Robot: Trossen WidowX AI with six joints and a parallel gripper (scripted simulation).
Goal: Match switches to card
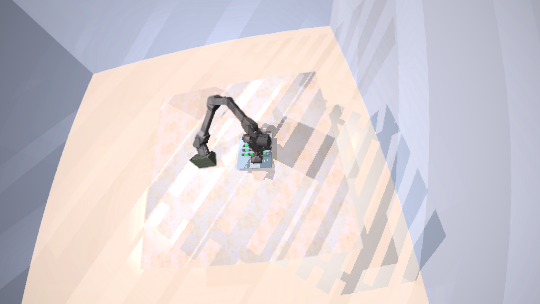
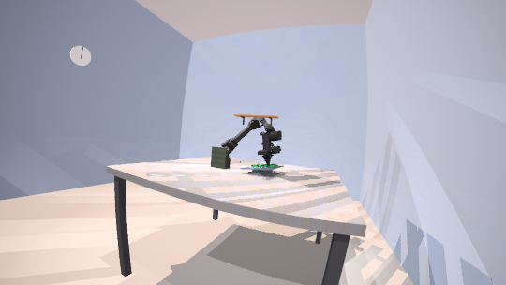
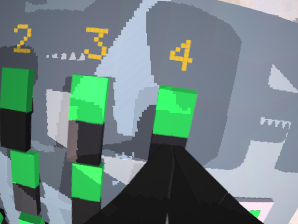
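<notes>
The switch panel point(image 1: 244, 161) point(image 2: 262, 171) point(image 3: 220, 50) lies on the table in front of the arm. In the wrist view its far row shows switches marked 2 point(image 3: 16, 92), 3 point(image 3: 89, 99) and 4 point(image 3: 174, 112), each with a green far half and a dark near half. More green switches point(image 3: 25, 167) show in the nearer row. My gripper point(image 3: 169, 155) point(image 1: 257, 158) point(image 2: 268, 164) is shut and empty. Its joined tips sit right at the near, dark half of switch 4, low over the panel. I cannot make out the card in these views.
The arm's dark base box point(image 1: 203, 160) point(image 2: 219, 157) stands to the panel's left on the table point(image 2: 281, 197). An orange shelf point(image 2: 256, 115) hangs above the arm. A round wall clock point(image 2: 81, 55) is on the left wall.
</notes>
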